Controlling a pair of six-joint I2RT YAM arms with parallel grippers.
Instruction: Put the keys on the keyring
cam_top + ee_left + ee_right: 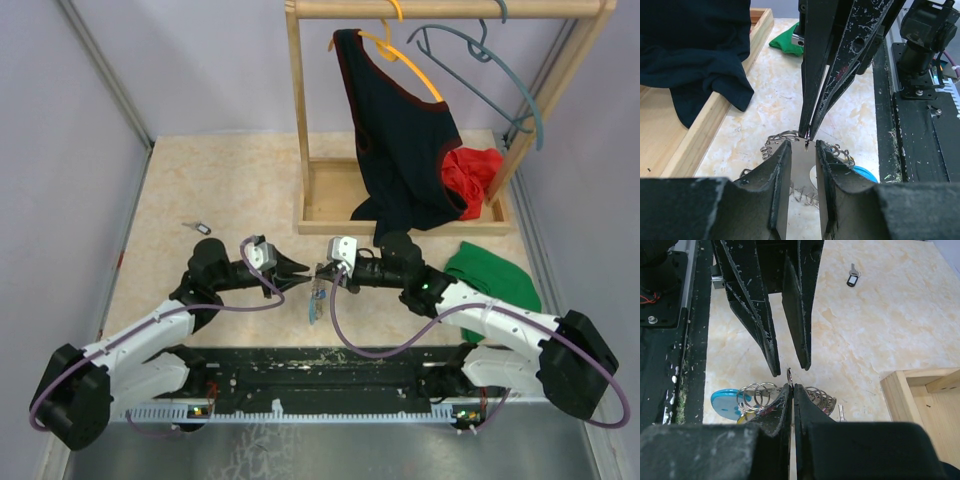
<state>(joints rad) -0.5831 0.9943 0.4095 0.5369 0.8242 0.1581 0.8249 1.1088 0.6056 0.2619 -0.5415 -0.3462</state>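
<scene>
1. My right pincer (791, 388) is squeezed fully shut, fingers flat against each other. A thin sliver of metal (789, 373) pokes out past the tips. It's too small for me to say whether it's ring wire or part of a key.
2. My left pincer (802, 150) faces it nose to nose. It's partly open, with a clear gap between the fingers and one tip on either side of that sliver. Nothing is gripped in it.
3. The keyring (760, 391) is right at the meeting point, near the front edge of the table (200, 180), midway between my two arms. Its grey coils bunch up on both sides of my right fingertips, right against them as far as I can see.
4. The light-blue section (724, 404) of the ring sits lower, just beside the coils.
5. One black-headed key (197, 228) lies alone on the table, well apart from the ring, off to my left and beyond my left pincer.
6. At the back right stands a wooden rack (300, 120). A dark garment (400, 150) hangs on it and drapes into its base, with a red cloth (475, 170) beside it.
7. A green cloth (495, 275) lies on the table next to my right arm.
</scene>
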